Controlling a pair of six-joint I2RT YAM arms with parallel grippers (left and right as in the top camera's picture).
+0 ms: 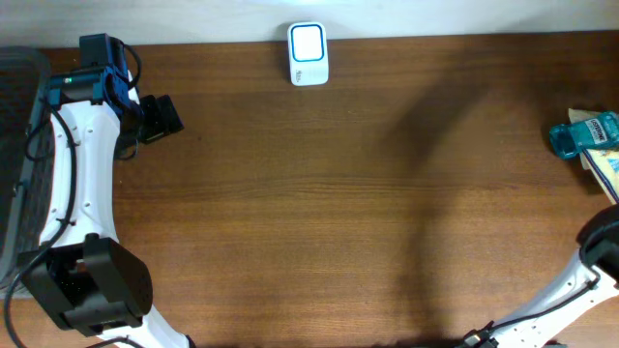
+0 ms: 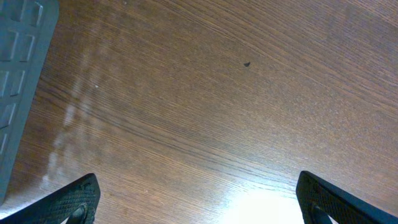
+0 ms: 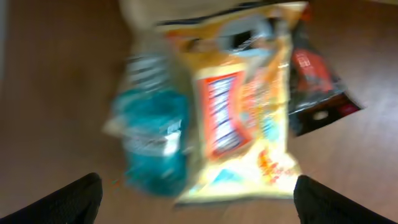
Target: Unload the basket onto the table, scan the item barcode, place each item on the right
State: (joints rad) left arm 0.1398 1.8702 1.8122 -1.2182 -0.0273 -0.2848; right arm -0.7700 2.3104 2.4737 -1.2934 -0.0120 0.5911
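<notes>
Left pincer (image 2: 199,202): fingertips wide apart, nothing between them. It hangs over bare brown wood-grain surface (image 1: 338,193) at the far left, well apart from any goods.

Back edge, centre-left: small white barcode scanner with a blue-outlined window (image 1: 309,53), standing alone.

Far right edge: the goods lie in a cluster.
- Translucent teal plastic bottle (image 3: 152,143), on its side in the overhead view, cap end toward the middle of the surface.
- Yellow-and-orange snack bag (image 3: 242,118), touching the bottle's right flank and partly overlapping it.
- Dark red-and-black flat packet (image 3: 317,81), tucked under the bag's far right corner.

Right pincer (image 3: 202,202): spread wide, holding nothing. Its wrist view is blurred, so no barcode can be read.

Key relation: the snack bag lies straight ahead of the right pincer and close. Its long axis runs away from the fingertips, and its near short edge sits between the two tips. The bottle is ahead and to the left.

Judgement: the right arm is much the nearer. Any picked item must then travel left across the surface to the scanner.
</notes>
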